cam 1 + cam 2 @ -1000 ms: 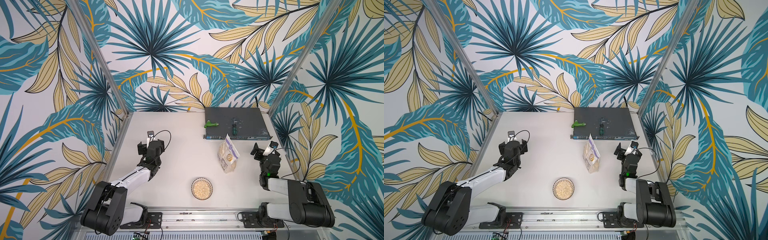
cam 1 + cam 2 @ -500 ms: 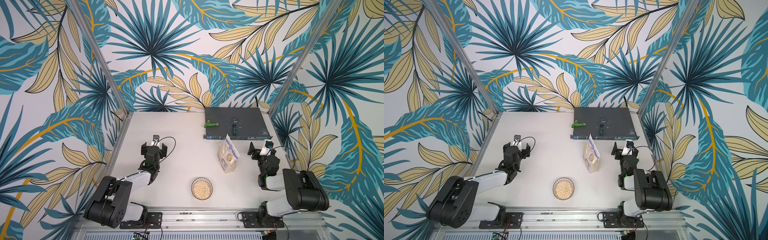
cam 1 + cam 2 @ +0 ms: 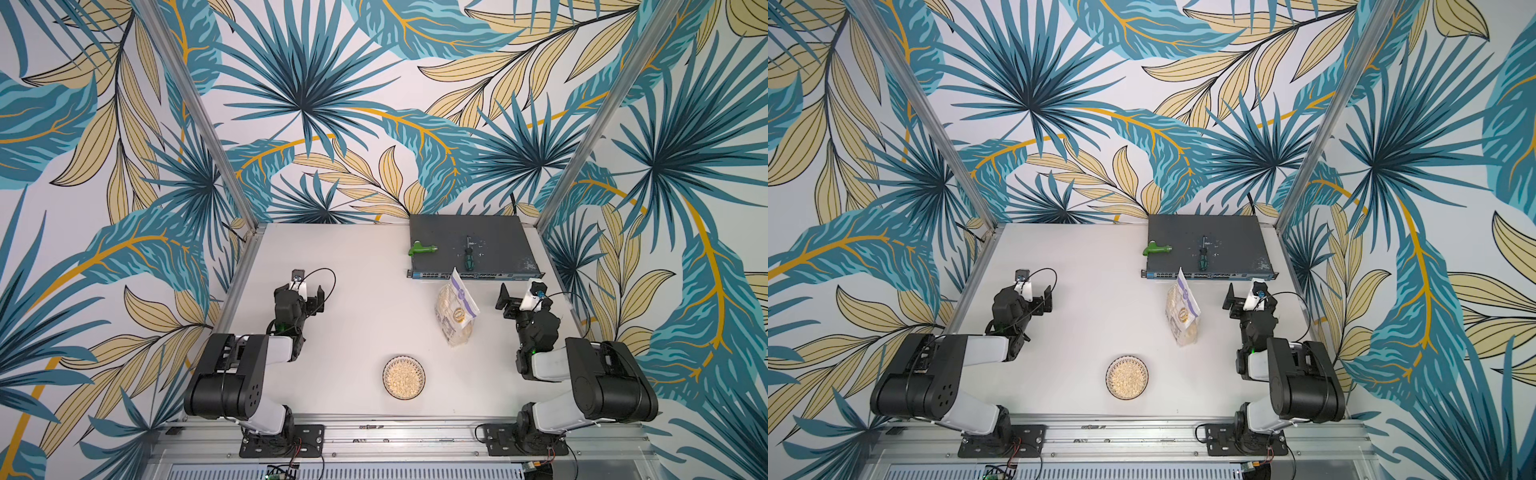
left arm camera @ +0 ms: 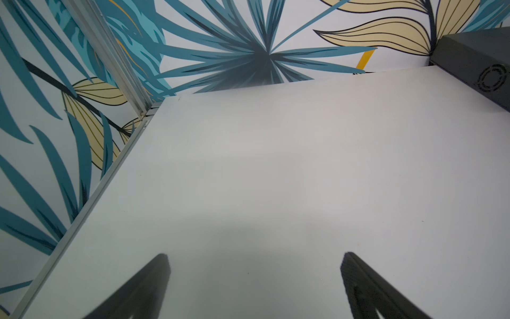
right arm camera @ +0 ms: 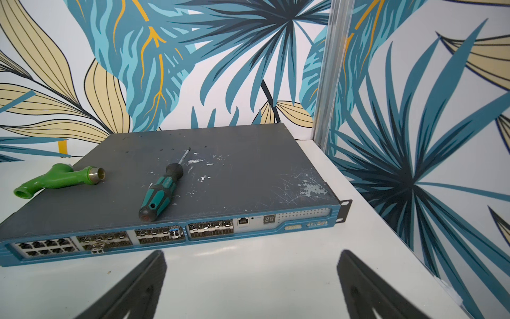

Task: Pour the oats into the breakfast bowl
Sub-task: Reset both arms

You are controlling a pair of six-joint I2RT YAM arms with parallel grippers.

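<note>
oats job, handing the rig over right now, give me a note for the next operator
Left gripper: open, empty, over bare table.
Right gripper: open, empty, facing the network switch, apart from the pouch.
Oats pouch: standing on the table in front of the switch, some oats inside, nothing touching it.
Breakfast bowl: near the front edge, between the arms, filled with oats.
Done: the pour looks finished.
Left: nothing obvious; judge whether the fill is enough.

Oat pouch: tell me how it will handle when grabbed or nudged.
The oat pouch is thin clear film, so probably floppy. It stands upright on a narrow base, so a nudge likely tips it. Loose flakes inside may shift.
</note>
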